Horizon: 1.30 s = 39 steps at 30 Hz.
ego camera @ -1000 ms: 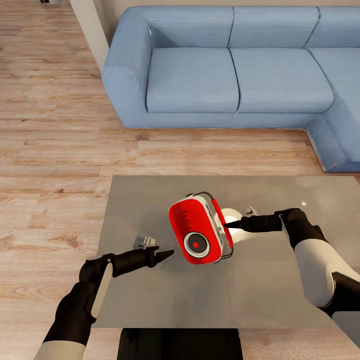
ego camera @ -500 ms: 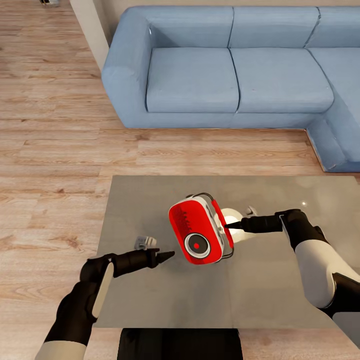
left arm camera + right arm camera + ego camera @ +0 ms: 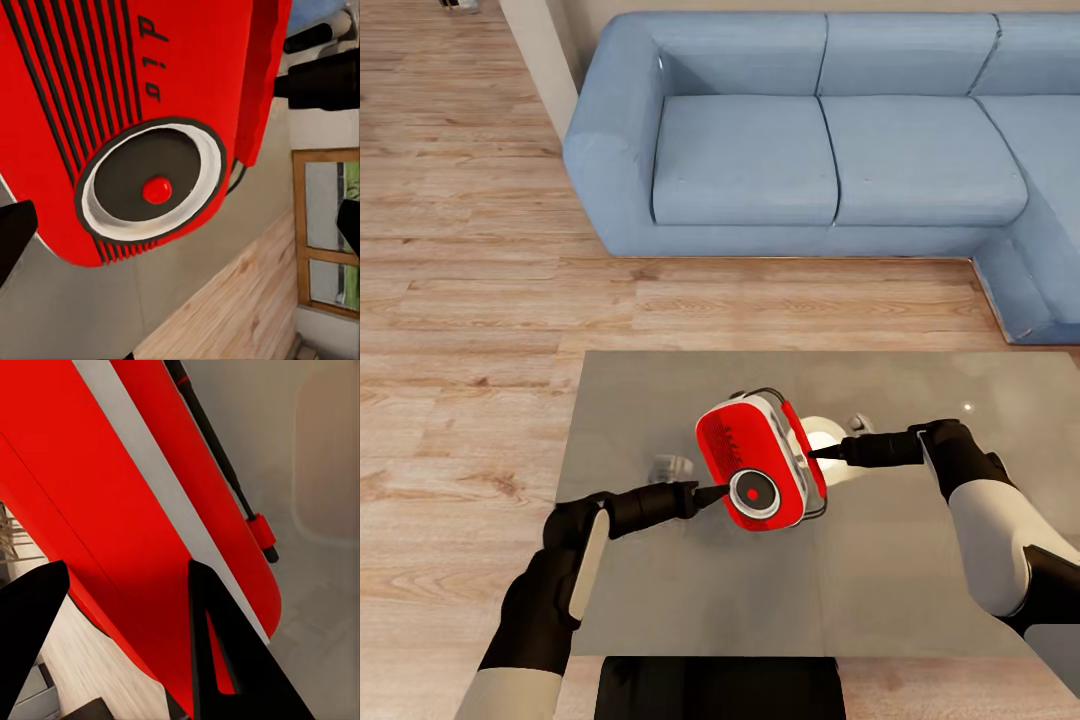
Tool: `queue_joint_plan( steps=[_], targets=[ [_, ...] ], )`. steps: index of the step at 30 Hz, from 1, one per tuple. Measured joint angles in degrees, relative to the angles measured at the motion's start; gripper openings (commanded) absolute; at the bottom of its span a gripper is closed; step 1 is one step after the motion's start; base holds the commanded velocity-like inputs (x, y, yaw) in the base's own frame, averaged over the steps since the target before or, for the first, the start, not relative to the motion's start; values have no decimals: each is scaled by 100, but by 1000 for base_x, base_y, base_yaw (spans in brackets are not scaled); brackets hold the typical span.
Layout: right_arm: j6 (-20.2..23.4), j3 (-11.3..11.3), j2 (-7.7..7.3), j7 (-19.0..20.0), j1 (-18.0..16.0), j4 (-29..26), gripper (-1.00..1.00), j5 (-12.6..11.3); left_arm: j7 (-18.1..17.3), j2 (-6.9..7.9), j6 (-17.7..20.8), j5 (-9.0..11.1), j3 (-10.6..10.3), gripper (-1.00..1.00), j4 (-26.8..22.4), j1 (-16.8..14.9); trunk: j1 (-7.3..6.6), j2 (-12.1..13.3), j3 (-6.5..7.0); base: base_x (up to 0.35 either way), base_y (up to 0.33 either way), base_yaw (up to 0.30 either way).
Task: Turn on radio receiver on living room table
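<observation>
sofa point(image 3: 840, 130) cropped right, radio receiver point(image 3: 142, 112) cropped close-up

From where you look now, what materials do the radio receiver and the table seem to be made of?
The radio receiver: probably glossy moulded plastic, judging by its smooth red shell, ribbed grille lines and pale edge trim; its thin dark handle could be metal or plastic. The table: a polished grey-brown top, maybe glass or lacquer, since it shows faint reflections. As a render, neither is certain.

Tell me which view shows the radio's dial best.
Left wrist view: the dial faces the camera close up, with its white ring and red centre plain. Head view shows the dial small, with the left pincer at its edge. Right wrist view shows the radio's side.
</observation>
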Motion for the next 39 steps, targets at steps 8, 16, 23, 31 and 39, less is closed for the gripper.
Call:
queue_joint_plan(
  steps=[8, 16, 23, 31, 39],
  targets=[
    [-3, 1, 15, -16, 2, 23, -100, 5, 67, -16, 14, 11, -12, -100, -27, -71, 0, 0, 0, 0, 0, 0],
    [3, 0, 17, -19, 0, 27, -100, 0, 71, -16, 7, 6, -30, -100, -15, -74, 0, 0, 0, 0, 0, 0],
    [-4, 6, 25, -19, 0, 27, -100, 0, 160, -45, 8, 27, -281, -100, 25, -75, 0, 0, 0, 0, 0, 0],
    [-4, 10, 32, -19, 2, 29, -100, -9, 829, -49, -10, 36, -527, -100, 279, -75, 0, 0, 0, 0, 0, 0],
    [-6, 8, 35, -20, 0, 34, -100, -8, 851, -49, -57, 38, -533, -100, 408, -78, 0, 0, 0, 0, 0, 0]
  ],
)
